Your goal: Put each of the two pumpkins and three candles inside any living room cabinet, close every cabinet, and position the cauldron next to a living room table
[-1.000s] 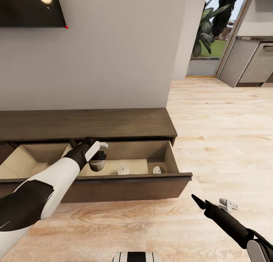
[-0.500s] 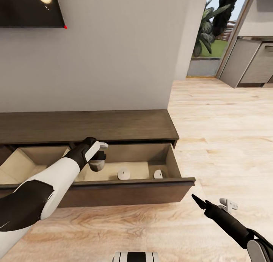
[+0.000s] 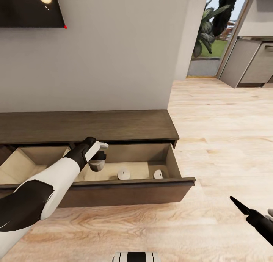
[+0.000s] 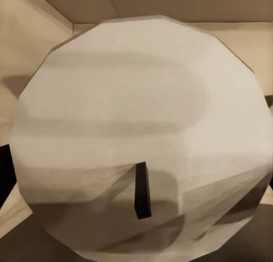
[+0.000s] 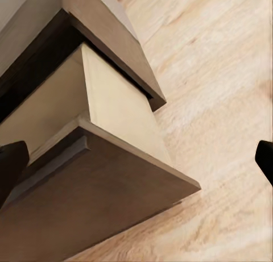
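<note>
Open cabinet (image 3: 113,129) drawer (image 3: 125,186), two candles (image 3: 123,174) on its beige bottom

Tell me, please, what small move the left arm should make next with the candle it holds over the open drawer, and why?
Probably lower slightly and open the left gripper. It holds the third candle inside the open drawer of the cabinet, just above the pale floor, beside two candles already lying there. The nearer one looks clear of it.

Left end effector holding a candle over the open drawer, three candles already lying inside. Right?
Not quite: two candles lie in the drawer, not three, per the head view. The left end effector does hold a candle over it.
</note>
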